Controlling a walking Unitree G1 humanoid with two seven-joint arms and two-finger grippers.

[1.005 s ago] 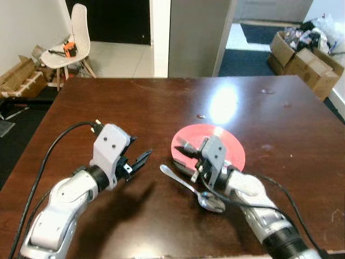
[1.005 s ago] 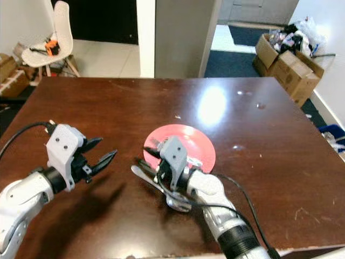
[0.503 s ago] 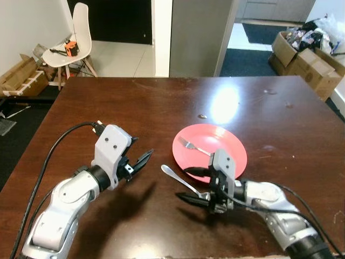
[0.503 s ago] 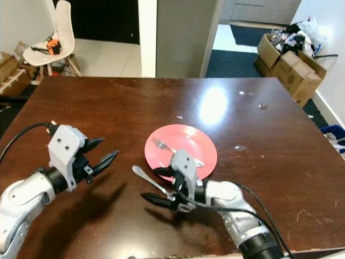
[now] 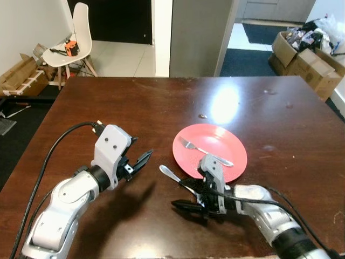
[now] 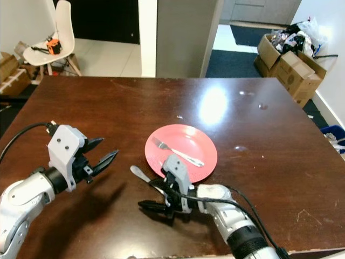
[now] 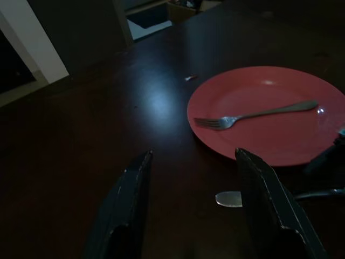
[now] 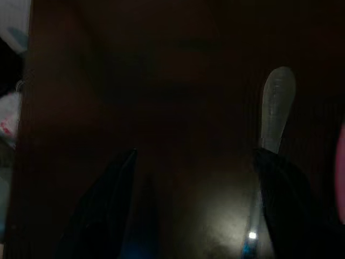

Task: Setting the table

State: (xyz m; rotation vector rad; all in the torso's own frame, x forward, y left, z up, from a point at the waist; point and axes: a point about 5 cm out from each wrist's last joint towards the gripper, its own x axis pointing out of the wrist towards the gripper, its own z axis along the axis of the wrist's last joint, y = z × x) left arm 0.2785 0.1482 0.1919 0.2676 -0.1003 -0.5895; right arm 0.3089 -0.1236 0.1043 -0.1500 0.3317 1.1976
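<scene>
A red plate (image 5: 215, 141) lies on the dark wooden table (image 5: 135, 102), right of centre, with a silver fork (image 5: 204, 150) resting on it. A silver spoon (image 5: 169, 172) lies on the table just left of the plate; its bowl end is hidden under my right arm. My right gripper (image 5: 184, 196) is open and low over the table, with one finger beside the spoon handle (image 8: 276, 105). My left gripper (image 5: 138, 162) hovers open further left, holding nothing. From the left wrist I see the fork (image 7: 253, 114) and the spoon tip (image 7: 229, 198).
A white chair (image 5: 75, 38) stands beyond the table's far left corner. Cardboard boxes (image 5: 307, 59) sit on the floor at the far right, with more boxes (image 5: 21, 75) at the left. The table's near edge runs just below my arms.
My right gripper has drawn back from over the plate and swung near and left, down beside the spoon. The fork now shows lying on the plate. The left arm has not moved.
</scene>
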